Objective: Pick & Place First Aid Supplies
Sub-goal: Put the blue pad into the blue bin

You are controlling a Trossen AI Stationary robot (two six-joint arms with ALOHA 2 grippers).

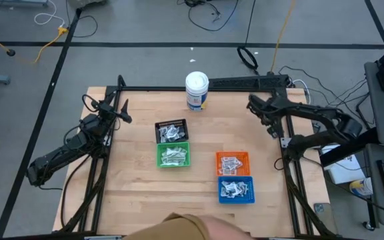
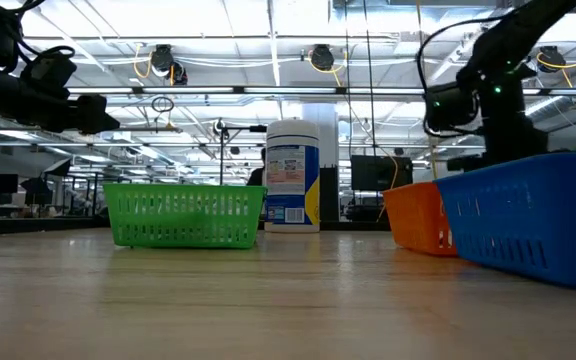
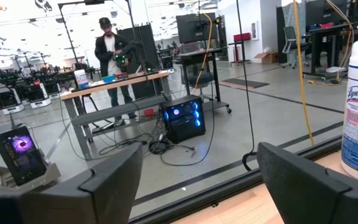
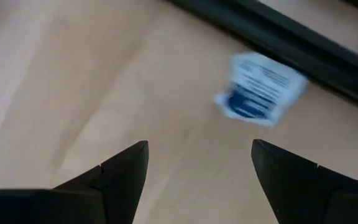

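Your left gripper [image 1: 124, 111] hung at the left rear of the wooden table [image 1: 139, 200], its fingers [image 3: 114, 180] spread wide with nothing between them. It pointed out past the table's back rail toward the room, where a person [image 3: 109, 53] stood at a distant workbench. The white canister [image 1: 197, 91] showed at the edge of that wrist view and stood upright at the table's back edge, near the middle.

Your right gripper [image 1: 257, 107] sat at the right rear, tilted down at the tabletop. Its fingers [image 4: 120, 171] were likewise spread apart and held nothing. One white square packet with blue print [image 4: 260, 88] lay flat on the bare wood ahead of them, close to the dark back rail and apart from both fingertips. You could not pick that packet out in the high view.

The rest of the first aid supplies [image 1: 172, 155] sat sorted in four small baskets. The black basket [image 1: 171, 131] and green basket [image 1: 173, 155] stood touching, one behind the other, left of centre. The orange basket [image 1: 233, 163] and blue basket [image 1: 236, 189] stood likewise paired, right of centre and nearer the front. Each held a loose heap of small pale packets. Which kind lay in which basket could not be told from above.

At the table's front edge, a tan sleeve [image 1: 192, 228] reached into the high view.
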